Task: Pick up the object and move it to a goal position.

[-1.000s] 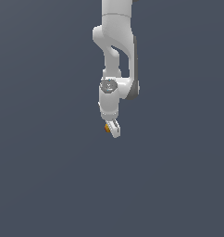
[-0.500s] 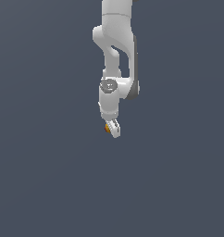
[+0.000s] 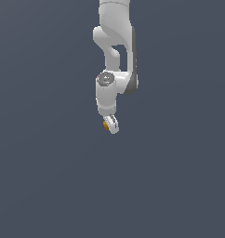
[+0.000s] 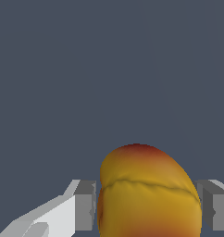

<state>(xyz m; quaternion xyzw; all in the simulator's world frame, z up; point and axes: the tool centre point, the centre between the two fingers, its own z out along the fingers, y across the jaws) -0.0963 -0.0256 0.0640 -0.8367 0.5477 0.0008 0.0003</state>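
Observation:
The object (image 4: 148,192) is a roundish orange-yellow lump with a reddish tip. In the wrist view it fills the gap between my two grey finger pads (image 4: 86,206), which press on both its sides. In the exterior view the white arm hangs down from the top and my gripper (image 3: 110,125) is at its lower end, shut on the object (image 3: 105,124), which shows as a tiny orange spot on the exterior view's left side of the fingers. The object is held in the air over a plain dark grey ground.
Plain dark grey ground (image 3: 49,176) surrounds the arm on all sides. No goal marker shows in either view.

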